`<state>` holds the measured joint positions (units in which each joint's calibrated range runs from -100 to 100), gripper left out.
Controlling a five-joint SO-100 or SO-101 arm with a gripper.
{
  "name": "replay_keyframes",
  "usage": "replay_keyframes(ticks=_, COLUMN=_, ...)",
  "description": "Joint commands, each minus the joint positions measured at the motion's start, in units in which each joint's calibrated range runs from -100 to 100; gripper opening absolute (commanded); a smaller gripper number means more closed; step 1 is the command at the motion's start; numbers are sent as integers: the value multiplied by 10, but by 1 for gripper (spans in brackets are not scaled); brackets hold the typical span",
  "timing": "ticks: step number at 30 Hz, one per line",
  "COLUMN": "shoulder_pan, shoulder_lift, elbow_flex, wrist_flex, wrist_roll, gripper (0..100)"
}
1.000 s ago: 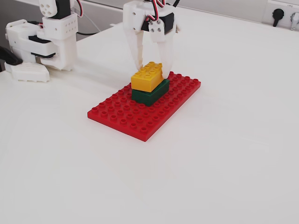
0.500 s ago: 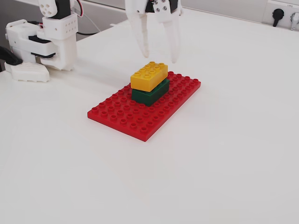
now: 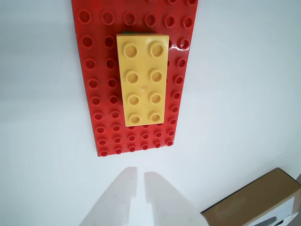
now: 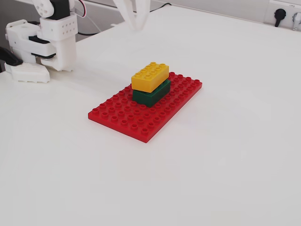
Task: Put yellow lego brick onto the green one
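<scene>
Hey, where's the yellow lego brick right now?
In the fixed view the yellow lego brick sits stacked on the green one, around the middle of the red baseplate, mid-table; the claw is up high, clear of it.

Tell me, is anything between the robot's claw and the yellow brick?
No. In the wrist view, only red baseplate and bare white table lie between the gripper and the yellow brick.
</scene>
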<state>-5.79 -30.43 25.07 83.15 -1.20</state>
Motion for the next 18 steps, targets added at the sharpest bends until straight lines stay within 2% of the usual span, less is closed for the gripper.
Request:
replay_keyframes(ticks=1, shoulder_pan=12, shoulder_lift=-118, elbow_flex=135, wrist_flex=-75, wrist_roll=12, gripper=1)
replay_keyframes(ticks=11, shoulder_pan=14, shoulder_lift=-478, elbow_flex=536, wrist_flex=-207, wrist_roll=20, gripper=1)
replay_keyframes(ticks=18, shoulder_pan=11, shoulder_lift=-640, elbow_flex=683, wrist_flex=-173, wrist_roll=20, gripper=1)
